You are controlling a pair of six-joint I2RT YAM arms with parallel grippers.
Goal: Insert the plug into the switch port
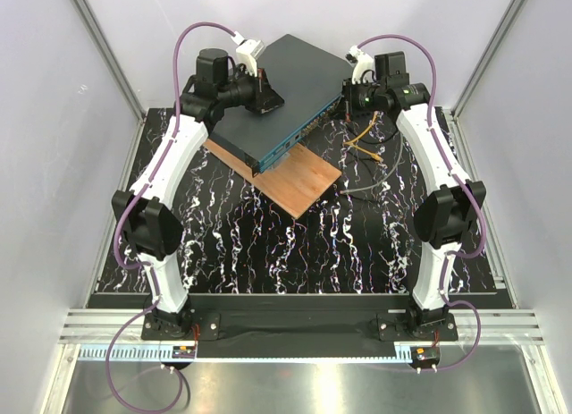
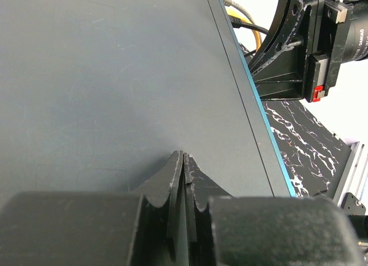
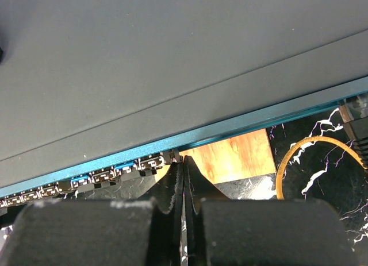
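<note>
The switch (image 1: pixel 295 70) lies skewed on a brown wooden board, its teal front face with the row of sockets (image 3: pixel 103 176) turned towards the right arm. My left gripper (image 1: pixel 268 99) is shut and empty, its tips (image 2: pixel 183 155) resting on the switch's dark top (image 2: pixel 115 76). My right gripper (image 1: pixel 343 106) is shut, its tips (image 3: pixel 183 161) right at the front face at the end of the socket row. The plug (image 3: pixel 174 157), a tiny pale grey piece, sits at those tips against the last socket. I cannot tell how deep it sits.
The wooden board (image 1: pixel 299 186) juts out under the switch and shows in the right wrist view (image 3: pixel 236 154). Yellow cables (image 1: pixel 362 141) and a long grey cable (image 1: pixel 366 192) lie on the black marbled mat right of the switch. A yellow loop (image 3: pixel 282 168) lies beside my right fingers.
</note>
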